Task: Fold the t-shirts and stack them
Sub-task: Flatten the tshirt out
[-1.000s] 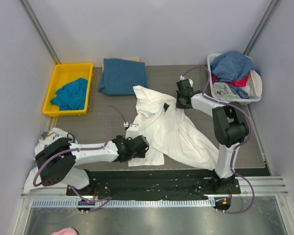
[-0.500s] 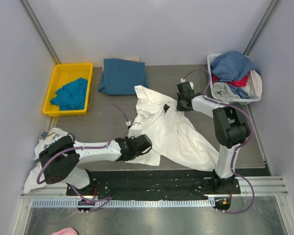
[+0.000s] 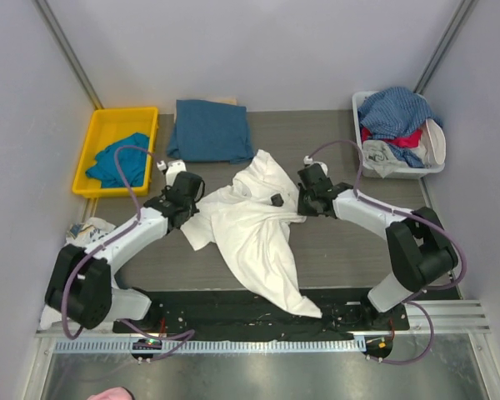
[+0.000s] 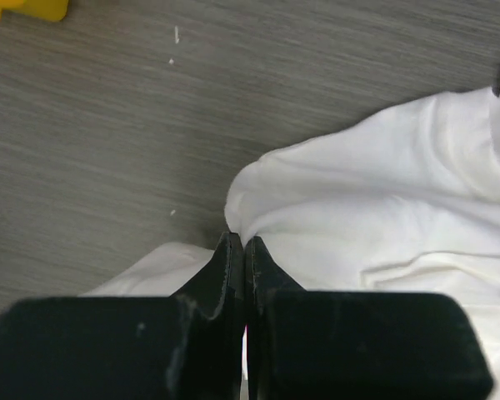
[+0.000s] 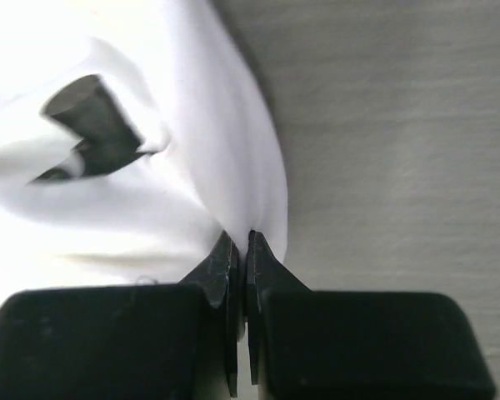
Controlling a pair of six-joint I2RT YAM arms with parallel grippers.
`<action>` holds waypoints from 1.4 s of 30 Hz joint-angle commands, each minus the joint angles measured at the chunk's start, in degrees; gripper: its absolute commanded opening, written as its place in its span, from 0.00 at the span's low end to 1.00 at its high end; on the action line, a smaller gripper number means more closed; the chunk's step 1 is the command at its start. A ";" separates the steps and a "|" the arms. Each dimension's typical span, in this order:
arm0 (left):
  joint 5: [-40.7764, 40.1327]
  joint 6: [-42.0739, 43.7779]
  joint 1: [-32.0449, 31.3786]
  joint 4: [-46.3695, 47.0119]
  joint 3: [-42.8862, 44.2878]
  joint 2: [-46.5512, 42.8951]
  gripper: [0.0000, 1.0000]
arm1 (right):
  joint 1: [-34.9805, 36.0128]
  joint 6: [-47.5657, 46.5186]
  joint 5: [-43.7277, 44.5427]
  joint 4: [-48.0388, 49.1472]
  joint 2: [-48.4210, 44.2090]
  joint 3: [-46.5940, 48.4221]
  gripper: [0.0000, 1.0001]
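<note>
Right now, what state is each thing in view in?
left gripper: shut on white t-shirt.
right gripper: shut on white t-shirt.
white t-shirt: unfolded, crumpled, stretched between both grippers.
dark blue t-shirt: folded flat on the table.
yellow bin: holds teal cloth.
white basket: heaped with clothes.

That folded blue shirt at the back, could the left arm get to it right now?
Probably not yet: the left tool is shut on the white t-shirt. The blue shirt lies close by with bare table between.

Lab test cell: grey partition walls (image 3: pixel 258 50), bench-bolted arms.
</note>
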 commanded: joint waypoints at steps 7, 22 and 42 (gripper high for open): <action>2.86 10.01 2.15 8.23 22.77 22.71 0.00 | 18.99 13.76 0.01 -2.00 -9.71 -5.43 0.01; 9.37 21.79 2.76 -0.12 66.19 51.12 0.00 | 35.00 20.36 3.87 -1.82 -9.45 -0.86 0.11; 10.08 6.51 -0.39 3.47 16.40 4.65 1.00 | 5.92 1.91 14.17 -1.83 -3.52 8.44 0.73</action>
